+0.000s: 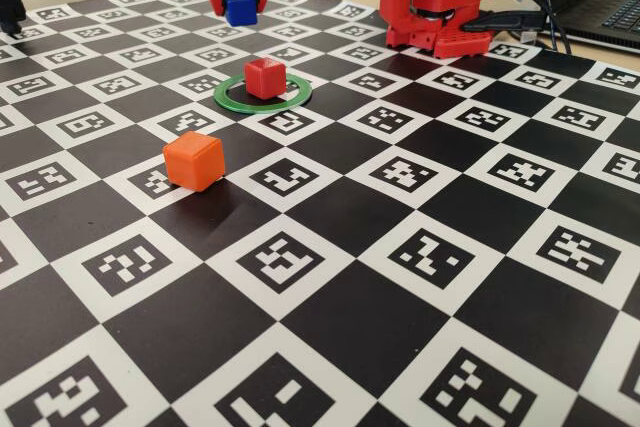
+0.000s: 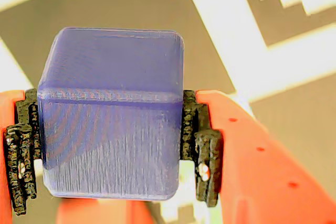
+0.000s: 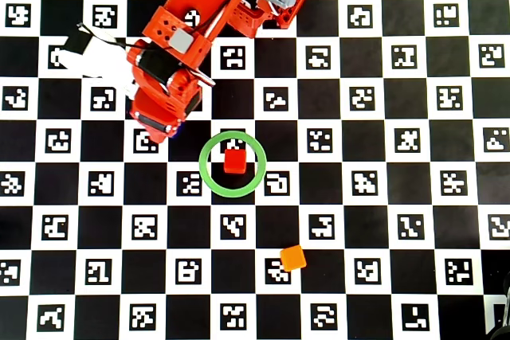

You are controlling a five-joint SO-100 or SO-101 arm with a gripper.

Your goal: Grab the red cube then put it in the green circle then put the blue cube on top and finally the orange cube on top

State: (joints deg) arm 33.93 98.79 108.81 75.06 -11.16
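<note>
While clamped in end effector [image 2: 113, 145] | blue cube [image 2: 113, 114]: opaque, rounded edges, ridged faces

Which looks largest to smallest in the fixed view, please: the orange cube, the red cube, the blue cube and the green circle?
1. Green circle, widest.
2. Orange cube, though it is nearest the camera.
3. Red cube.
4. Blue cube, farthest away and partly hidden by the gripper.
</note>
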